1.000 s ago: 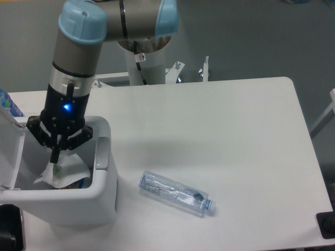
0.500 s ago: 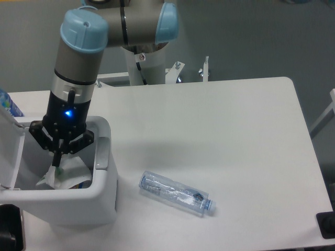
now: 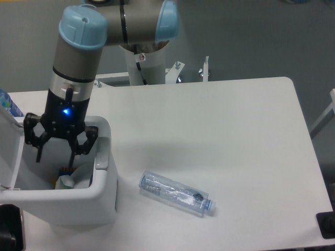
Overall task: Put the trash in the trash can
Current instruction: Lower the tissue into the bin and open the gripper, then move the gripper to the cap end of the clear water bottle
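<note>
gripper: fingers spread apart, empty, hung over the open trash can
tissue: lay inside the bin, directly below the fingers, not touching (partly hidden by the wall)
bottle: on the table, right of the can, well apart from the gripper

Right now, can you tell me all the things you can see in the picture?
White rectangular plastic trash can: one, lid open, at the table's front left.
Crumpled white paper tissue: one, lying inside the can.
Crushed clear bluish plastic bottle: one, lying on the table, to the right of the can.
White table: one, under everything.
Blue-and-white item: one, at the left edge, mostly cut off.
Robot arm: one, grey with light blue caps.
Tool: one, black, open above the can.
</note>
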Available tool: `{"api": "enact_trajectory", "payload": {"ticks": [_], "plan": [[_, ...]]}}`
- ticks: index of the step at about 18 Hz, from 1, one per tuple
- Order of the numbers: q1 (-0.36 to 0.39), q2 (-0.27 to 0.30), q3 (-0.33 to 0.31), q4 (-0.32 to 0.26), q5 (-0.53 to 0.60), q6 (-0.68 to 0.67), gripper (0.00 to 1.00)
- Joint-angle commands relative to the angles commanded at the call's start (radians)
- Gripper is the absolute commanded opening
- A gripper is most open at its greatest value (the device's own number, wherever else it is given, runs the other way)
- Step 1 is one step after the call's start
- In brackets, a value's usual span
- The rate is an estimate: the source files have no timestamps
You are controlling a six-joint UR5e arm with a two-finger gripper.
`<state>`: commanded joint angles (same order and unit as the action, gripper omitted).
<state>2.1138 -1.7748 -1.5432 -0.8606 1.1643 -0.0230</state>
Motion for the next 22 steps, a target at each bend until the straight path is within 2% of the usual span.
{"api": "enact_trajectory", "payload": {"ticks": [2, 6, 14, 20, 22], "plan": [[0.011, 0.002, 0.000, -0.002, 0.002, -0.005, 1.00], [0.101, 0.044, 0.009, 0.000, 0.000, -0.011, 1.00], [0.196, 0.041, 0.110, 0.000, 0.074, 0.000, 1.00], [0.258, 0.038, 0.104, -0.003, 0.080, -0.034, 1.00], [0.273, 0.035, 0.098, -0.005, 0.138, -0.086, 1.00]]}}
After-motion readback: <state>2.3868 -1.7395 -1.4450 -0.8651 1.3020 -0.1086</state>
